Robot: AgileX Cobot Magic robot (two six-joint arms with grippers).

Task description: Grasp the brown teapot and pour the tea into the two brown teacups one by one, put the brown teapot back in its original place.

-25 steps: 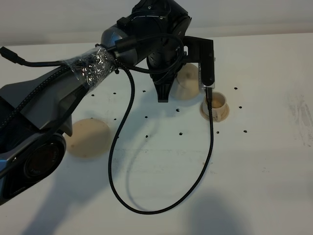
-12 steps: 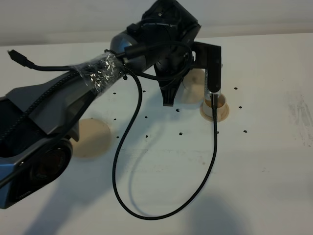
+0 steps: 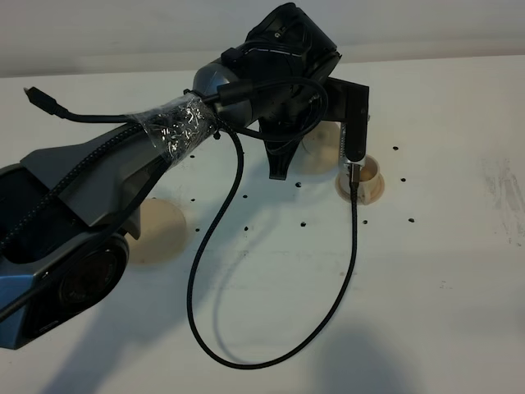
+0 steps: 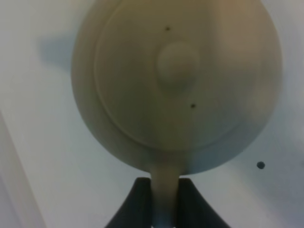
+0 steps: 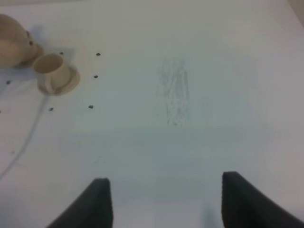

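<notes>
Currently the L arm [image 3: 123, 164] stretches from the near-L corner across the counter [image 3: 426, 271] to its far middle, wrist bent down over the brown teapot [image 4: 175, 80].

L jaws pinch the pot's loop handle [image 4: 164, 190] between 2 dark fingers [image 4: 137, 204].

The pot is off the coaster [image 3: 164, 234] and well apart from it, just beside 1 teacup [image 3: 362, 174] on its saucer [image 3: 365, 195]. Whether the pot rests on the counter or hangs above it: cannot tell.

Ext. high view: the arm covers most of the pot, so only a pale sliver shows. A black cable [image 3: 354, 230] loops over the counter.

L wrist cam alone shows the lid knob [image 4: 176, 64] and the grip on the handle.

R wrist cam alone shows the R jaws spread wide, fingers [image 5: 97, 204] above the counter near a faint smudge [image 5: 175, 95]. Teacup and pot lie well apart from them.
</notes>
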